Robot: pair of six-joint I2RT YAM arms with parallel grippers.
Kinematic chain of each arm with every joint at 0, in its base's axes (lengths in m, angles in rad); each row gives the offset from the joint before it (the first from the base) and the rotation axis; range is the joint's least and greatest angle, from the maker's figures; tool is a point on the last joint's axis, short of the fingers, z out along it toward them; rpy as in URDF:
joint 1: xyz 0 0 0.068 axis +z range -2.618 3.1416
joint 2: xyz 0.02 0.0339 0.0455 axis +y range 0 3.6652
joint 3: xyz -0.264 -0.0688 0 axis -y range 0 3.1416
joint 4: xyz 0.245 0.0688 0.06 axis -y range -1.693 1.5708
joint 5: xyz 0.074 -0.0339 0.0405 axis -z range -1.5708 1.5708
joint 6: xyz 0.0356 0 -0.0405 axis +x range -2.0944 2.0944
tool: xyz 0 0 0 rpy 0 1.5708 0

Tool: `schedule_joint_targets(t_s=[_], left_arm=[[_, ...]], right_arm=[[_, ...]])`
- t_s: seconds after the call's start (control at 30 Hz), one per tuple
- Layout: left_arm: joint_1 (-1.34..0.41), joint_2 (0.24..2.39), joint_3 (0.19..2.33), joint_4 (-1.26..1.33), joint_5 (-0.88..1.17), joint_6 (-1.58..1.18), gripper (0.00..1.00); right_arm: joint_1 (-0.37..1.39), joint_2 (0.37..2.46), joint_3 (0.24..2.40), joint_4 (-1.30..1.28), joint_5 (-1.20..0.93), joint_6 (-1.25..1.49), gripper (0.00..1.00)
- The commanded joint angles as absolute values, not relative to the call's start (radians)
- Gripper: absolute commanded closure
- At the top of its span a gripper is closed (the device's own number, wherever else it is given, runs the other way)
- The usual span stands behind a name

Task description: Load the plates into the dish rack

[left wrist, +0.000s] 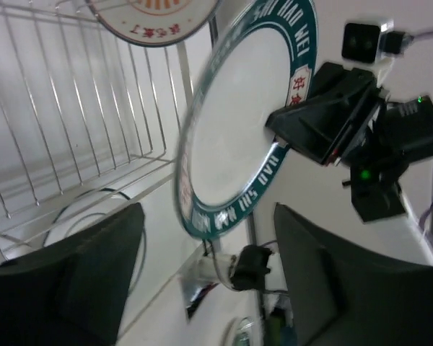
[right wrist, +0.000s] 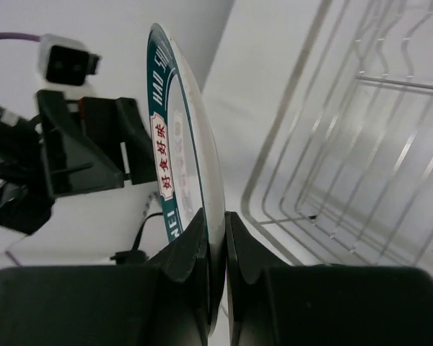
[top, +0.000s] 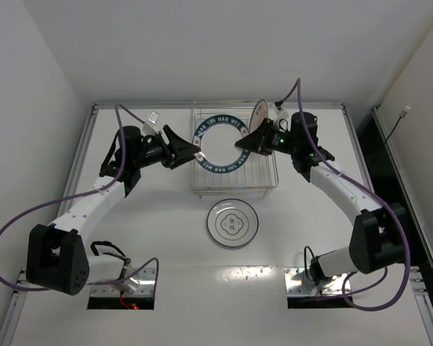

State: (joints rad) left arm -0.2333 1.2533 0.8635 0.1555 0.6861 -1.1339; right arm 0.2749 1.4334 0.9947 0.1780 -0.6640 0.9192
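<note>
My right gripper (top: 247, 142) is shut on the right rim of the white plate with the dark lettered band (top: 220, 144), holding it roughly level over the dish rack (top: 234, 189). In the right wrist view the plate (right wrist: 191, 144) is edge-on between my shut fingers (right wrist: 216, 231). My left gripper (top: 195, 153) is open at the plate's left rim; in its view the plate (left wrist: 238, 137) is just ahead of the spread fingers (left wrist: 209, 288). The orange plate (top: 258, 114) stands in the rack's back right corner. The ringed white plate (top: 232, 222) lies flat on the table before the rack.
The rack's wire prongs (left wrist: 72, 130) and rim (right wrist: 310, 144) lie close under and beside the held plate. White walls enclose the table on the left, right and back. Both arm bases sit at the near edge.
</note>
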Motion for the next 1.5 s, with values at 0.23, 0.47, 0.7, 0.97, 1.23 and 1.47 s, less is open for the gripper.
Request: schedule_joint_targets(t_s=[0.23, 0.47, 0.7, 0.97, 1.23, 1.47], left_arm=[[-0.163, 1.262, 0.997, -0.340, 0.494, -0.836, 0.22], [-0.163, 1.262, 0.986, -0.360, 0.494, -0.816, 0.22], [-0.133, 1.262, 0.986, -0.380, 0.505, -0.784, 0.22], [-0.114, 1.262, 0.986, -0.400, 0.514, -0.775, 0.22], [-0.114, 1.272, 0.967, -0.390, 0.551, -0.775, 0.22], [-0.127, 1.237, 0.724, -0.157, 0.686, -0.833, 0.22]], right_arm=[[0.337, 1.560, 1.537, -0.455, 0.321, 0.597, 1.00], [0.422, 1.848, 1.853, -0.590, 0.695, 0.439, 1.00], [0.431, 1.976, 1.925, -0.548, 0.792, 0.362, 1.00], [0.431, 2.094, 1.939, -0.548, 0.717, 0.362, 1.00], [0.422, 2.155, 1.950, -0.618, 0.519, 0.409, 0.97], [0.422, 2.119, 2.000, -0.702, 0.413, 0.419, 0.63]])
